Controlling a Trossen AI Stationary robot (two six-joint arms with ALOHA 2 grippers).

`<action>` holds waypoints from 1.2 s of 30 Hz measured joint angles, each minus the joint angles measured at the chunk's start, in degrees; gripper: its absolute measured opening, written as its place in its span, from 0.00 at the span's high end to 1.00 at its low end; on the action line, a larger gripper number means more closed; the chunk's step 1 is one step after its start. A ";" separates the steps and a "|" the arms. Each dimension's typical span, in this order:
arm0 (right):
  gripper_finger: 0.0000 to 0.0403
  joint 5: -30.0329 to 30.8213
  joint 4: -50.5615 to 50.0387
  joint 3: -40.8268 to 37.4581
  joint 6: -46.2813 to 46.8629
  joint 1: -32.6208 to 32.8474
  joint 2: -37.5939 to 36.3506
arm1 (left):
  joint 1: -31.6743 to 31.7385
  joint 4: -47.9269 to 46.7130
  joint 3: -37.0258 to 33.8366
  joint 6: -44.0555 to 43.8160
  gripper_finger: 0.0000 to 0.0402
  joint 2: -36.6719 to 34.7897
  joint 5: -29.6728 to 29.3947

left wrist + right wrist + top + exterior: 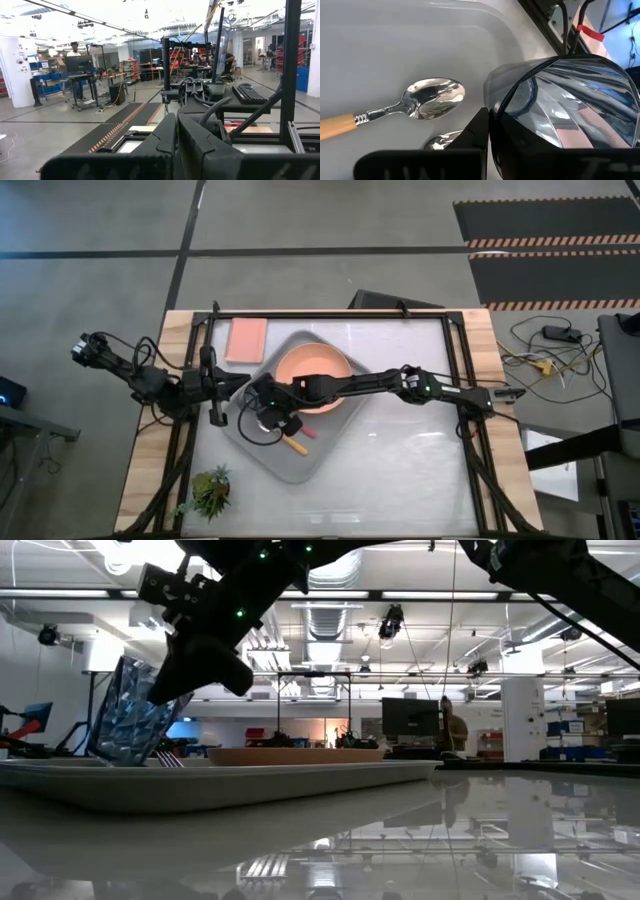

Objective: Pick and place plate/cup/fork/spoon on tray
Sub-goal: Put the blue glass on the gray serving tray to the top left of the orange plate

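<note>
While the right gripper point(262, 412) pinches the tilted, faceted dark grey cup point(128, 715) over the light grey rectangular tray point(290, 467), the left gripper's fingers press together.

Grey concrete floor point(100, 300) with dark seam lines. Black mats with striped edges point(550, 225) lie beyond the desk point(150, 480). Open workshop hall: white ceiling with strip lights point(330, 595), white pillar point(20, 70), monitors on benches point(410, 720). A person point(74, 50) stands far back.

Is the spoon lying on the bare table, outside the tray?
No, the spoon lies on the floor of the grey tray, beside the cup.
</note>
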 joint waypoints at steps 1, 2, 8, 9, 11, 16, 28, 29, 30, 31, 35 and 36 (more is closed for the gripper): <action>0.98 0.02 0.00 0.00 0.27 -0.02 0.00 | 0.00 0.02 0.00 0.00 1.00 0.00 0.01; 0.98 0.02 -0.12 0.00 0.55 -0.02 0.00 | 0.00 0.00 0.00 0.00 1.00 0.00 0.01; 0.98 0.02 -0.11 0.00 1.42 -0.04 0.07 | 0.00 0.02 0.00 0.01 1.00 0.01 0.01; 0.97 0.02 -0.07 0.00 1.42 -0.04 0.07 | 0.00 0.00 0.00 0.00 1.00 0.02 0.01; 0.95 0.02 0.06 0.00 1.45 -0.04 0.13 | 0.00 0.02 0.00 0.00 1.00 0.00 0.01; 0.88 0.02 0.48 0.00 2.96 -0.15 0.35 | 0.00 0.02 0.00 0.02 1.00 0.00 0.01; 0.73 0.04 0.96 0.00 4.41 -0.59 0.35 | 0.00 0.02 0.00 0.02 1.00 0.00 0.01; 0.73 0.04 0.96 0.00 4.41 -0.59 0.35 | -0.01 0.01 0.00 0.01 1.00 0.00 0.01; 0.72 0.04 0.96 0.00 4.41 -0.59 0.35 | 0.00 0.02 0.00 0.01 1.00 0.00 0.01; 0.71 0.04 0.98 0.00 4.41 -0.59 0.35 | 0.00 0.02 0.00 0.02 1.00 0.00 0.00; 0.70 0.04 1.49 0.00 4.41 -0.52 0.37 | 0.00 0.00 0.00 0.02 1.00 0.00 0.01; 0.69 0.04 1.73 0.00 4.41 -0.52 0.37 | -0.01 0.01 0.00 0.02 1.00 0.00 0.01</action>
